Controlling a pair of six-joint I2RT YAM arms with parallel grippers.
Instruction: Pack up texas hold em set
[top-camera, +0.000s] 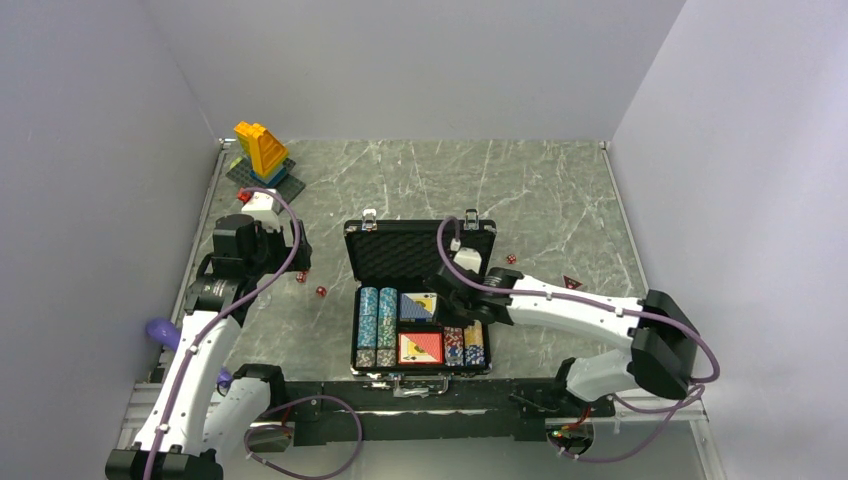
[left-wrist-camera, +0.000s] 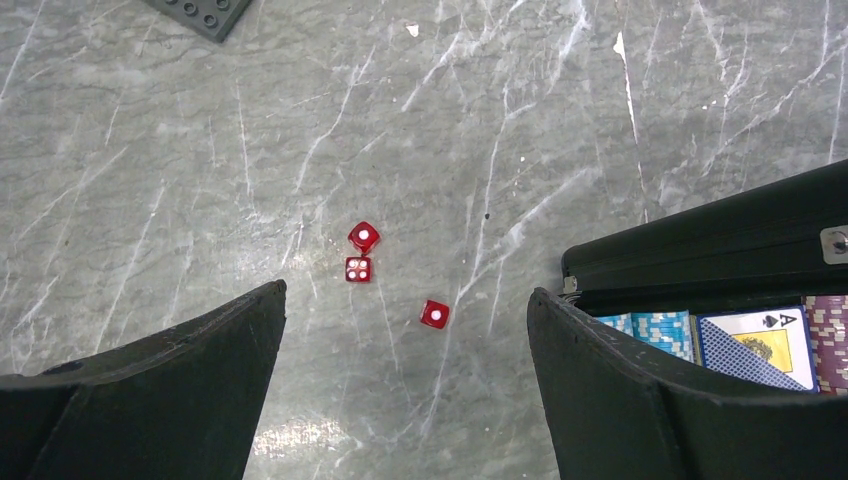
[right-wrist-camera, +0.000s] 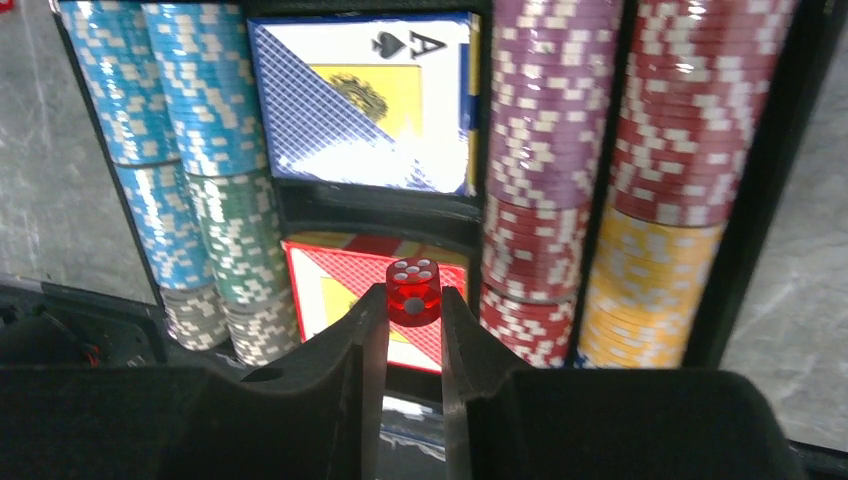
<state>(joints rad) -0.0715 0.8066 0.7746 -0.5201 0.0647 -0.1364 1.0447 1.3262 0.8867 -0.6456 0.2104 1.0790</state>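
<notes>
Fingers of right gripper: clamped on one small translucent red die, held above the red-backed card deck inside the flat black rectangular case, which has silver latches and foam lining and stands with its lid raised.

Same case, middle bay beyond the red deck: blue-backed card deck, ace of spades showing.

Left bays: rows of blue, green and grey striped poker chips. Right bays: maroon, red and yellow striped chips.

Fingers of left gripper: spread wide, gripping nothing, over the grey marbled tabletop just left of the case.

Three loose red dice lie on the tabletop left of the case, two close together and one apart.

Yellow-blue toy brick tower on a dark baseplate: well beyond the case, to its far left.
</notes>
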